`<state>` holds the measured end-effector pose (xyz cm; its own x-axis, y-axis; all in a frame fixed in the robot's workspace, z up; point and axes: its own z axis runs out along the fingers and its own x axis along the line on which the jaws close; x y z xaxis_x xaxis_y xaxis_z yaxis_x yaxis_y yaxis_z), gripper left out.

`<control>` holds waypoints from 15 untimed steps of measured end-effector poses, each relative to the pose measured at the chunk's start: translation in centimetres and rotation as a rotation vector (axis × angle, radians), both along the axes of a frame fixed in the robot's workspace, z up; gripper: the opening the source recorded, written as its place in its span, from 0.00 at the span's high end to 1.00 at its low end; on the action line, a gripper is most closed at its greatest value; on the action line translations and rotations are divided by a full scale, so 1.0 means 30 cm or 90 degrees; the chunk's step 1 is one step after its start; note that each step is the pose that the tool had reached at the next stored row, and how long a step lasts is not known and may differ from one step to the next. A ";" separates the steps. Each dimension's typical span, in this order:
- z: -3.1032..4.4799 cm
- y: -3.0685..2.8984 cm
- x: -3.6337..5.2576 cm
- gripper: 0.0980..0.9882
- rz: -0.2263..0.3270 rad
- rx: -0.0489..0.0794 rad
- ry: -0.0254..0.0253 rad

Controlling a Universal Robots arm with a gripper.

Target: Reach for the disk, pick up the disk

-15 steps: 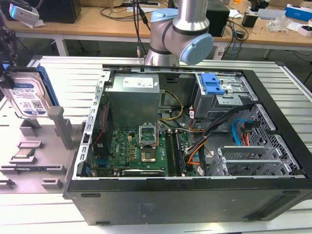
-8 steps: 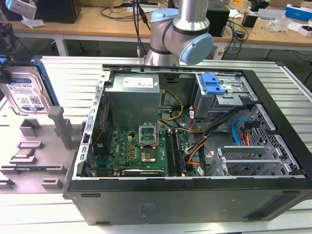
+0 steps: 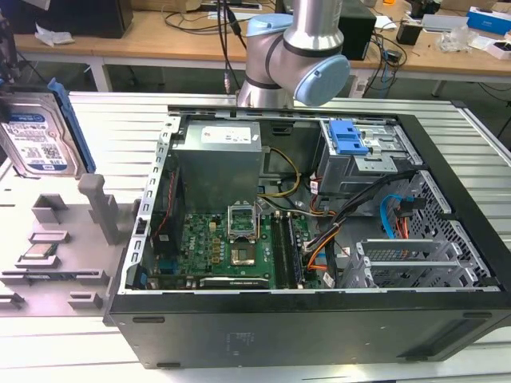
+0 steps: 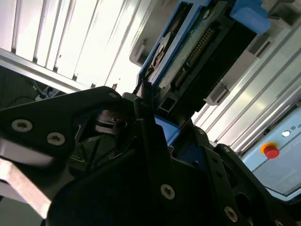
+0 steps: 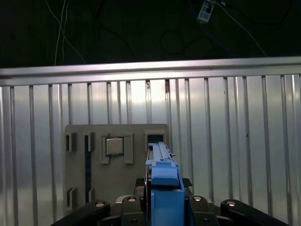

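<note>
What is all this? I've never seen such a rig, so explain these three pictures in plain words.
This is a robot arm at a slatted metal table. The exterior view comes from a camera off the arm: it shows an open computer case, and at that view's left a grey holder with a small chip in it, plus a hard drive with blue side rails standing on edge. Both wrist views come from cameras riding on the arm. In the first wrist view the black claw sits right at the drive's blue edge, the holder beyond it. The second wrist view looks past the claw at the drive's connector end. Whether the claw grips it yet cannot be told.
</note>
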<state>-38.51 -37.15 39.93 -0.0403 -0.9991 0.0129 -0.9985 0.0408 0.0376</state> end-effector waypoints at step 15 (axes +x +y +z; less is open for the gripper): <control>0.125 0.001 0.001 0.70 0.000 0.000 -0.0001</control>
<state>-38.48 -37.11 43.67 -0.0403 -0.9991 0.0128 -0.9985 0.0408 0.0376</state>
